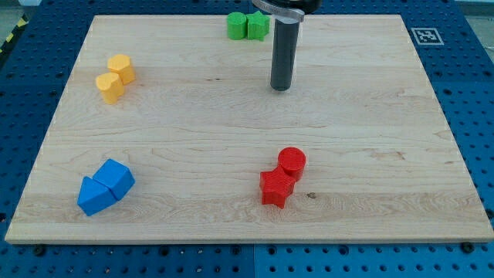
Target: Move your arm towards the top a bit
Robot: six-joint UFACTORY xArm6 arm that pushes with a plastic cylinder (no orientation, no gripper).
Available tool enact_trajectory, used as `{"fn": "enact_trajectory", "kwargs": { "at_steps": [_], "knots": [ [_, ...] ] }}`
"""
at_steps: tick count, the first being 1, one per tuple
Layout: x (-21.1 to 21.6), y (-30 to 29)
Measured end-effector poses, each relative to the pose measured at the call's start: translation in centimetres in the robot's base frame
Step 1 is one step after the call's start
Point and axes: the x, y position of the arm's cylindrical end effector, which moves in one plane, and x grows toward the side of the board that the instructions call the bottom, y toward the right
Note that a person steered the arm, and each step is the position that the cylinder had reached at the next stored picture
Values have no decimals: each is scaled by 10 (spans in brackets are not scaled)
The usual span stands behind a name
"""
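My tip (281,87) rests on the wooden board (231,116) in its upper middle. Two green blocks (247,25) sit touching at the view's top edge of the board, up and left of the tip. A red cylinder (292,162) and a red star-shaped block (275,188) touch each other well below the tip. Two yellow blocks (115,78) stand together at the view's upper left. Two blue blocks (105,185) lie together at the lower left. The tip touches no block.
The board lies on a blue perforated table (471,93). A black-and-white marker tag (424,35) sits at the board's upper right corner. The arm's dark body (285,6) enters from the view's top.
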Motion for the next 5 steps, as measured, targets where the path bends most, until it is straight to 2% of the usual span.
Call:
{"fn": "enact_trajectory", "kwargs": {
  "at_steps": [5],
  "knots": [
    [-9,-2]
  ]
}}
